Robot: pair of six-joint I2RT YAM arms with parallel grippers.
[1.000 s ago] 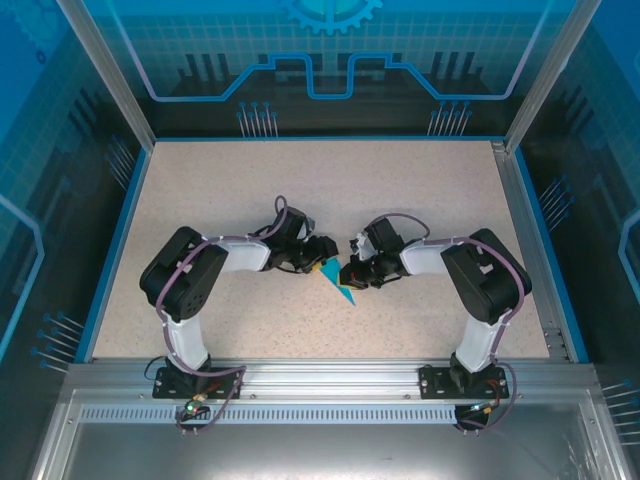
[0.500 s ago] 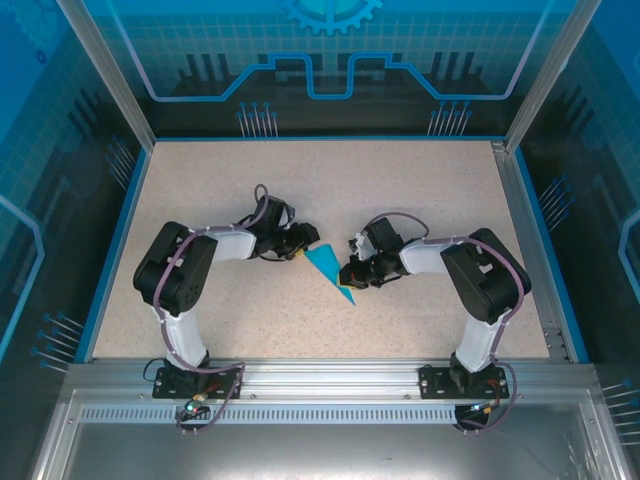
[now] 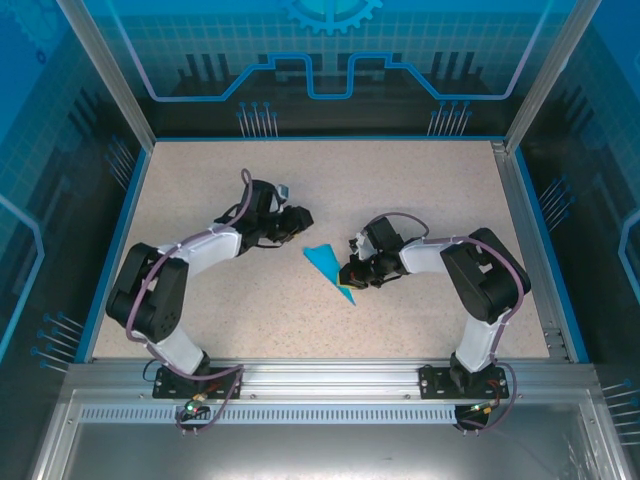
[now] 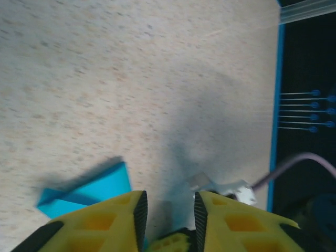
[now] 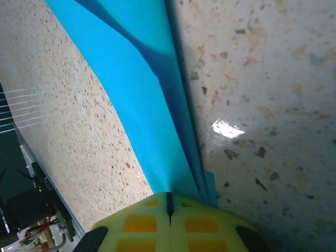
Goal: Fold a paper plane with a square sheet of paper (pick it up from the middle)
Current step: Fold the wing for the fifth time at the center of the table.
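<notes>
The teal-blue paper plane lies mid-table as a slim triangle, its sharp tip pointing toward the near edge. My right gripper reaches it from the right and is shut on its edge. In the right wrist view the folded blue layers run up to the closed fingertips, with one flap slightly lifted. My left gripper hovers up and left of the plane, apart from it. Its jaws stand open with bare table between them, and the plane's wide end shows to their left.
A blue rim and glass walls enclose the speckled table. The metal rail with both arm bases runs along the near edge. Free table lies behind the arms.
My left arm has drawn back from the plane to the left and away, and its jaws have narrowed. The plane is now uncovered. The right gripper has stayed where it was.
</notes>
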